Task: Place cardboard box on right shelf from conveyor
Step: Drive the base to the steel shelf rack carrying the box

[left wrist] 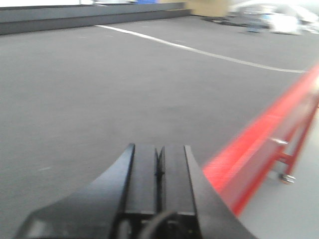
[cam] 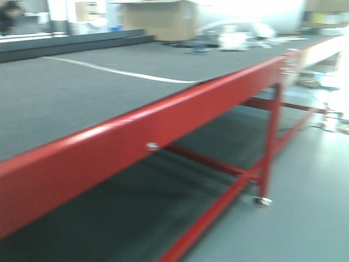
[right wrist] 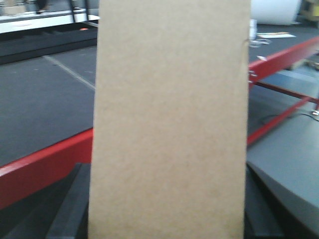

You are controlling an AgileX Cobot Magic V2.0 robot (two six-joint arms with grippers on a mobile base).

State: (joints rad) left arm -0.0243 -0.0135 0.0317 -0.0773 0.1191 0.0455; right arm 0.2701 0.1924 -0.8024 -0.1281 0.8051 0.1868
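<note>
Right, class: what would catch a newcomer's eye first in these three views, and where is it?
The tan cardboard box fills the middle of the right wrist view, upright between the right fingers. The bright red rail slants across the front view, edging the wide grey conveyor with its white line.

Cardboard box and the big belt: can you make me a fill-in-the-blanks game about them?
1. The right claw is shut on the cardboard box, while the left claw holds ____.
2. The conveyor has a side frame painted ____.
3. A thin ____ line crosses the dark belt.

Missing words: nothing; red; white.
</note>
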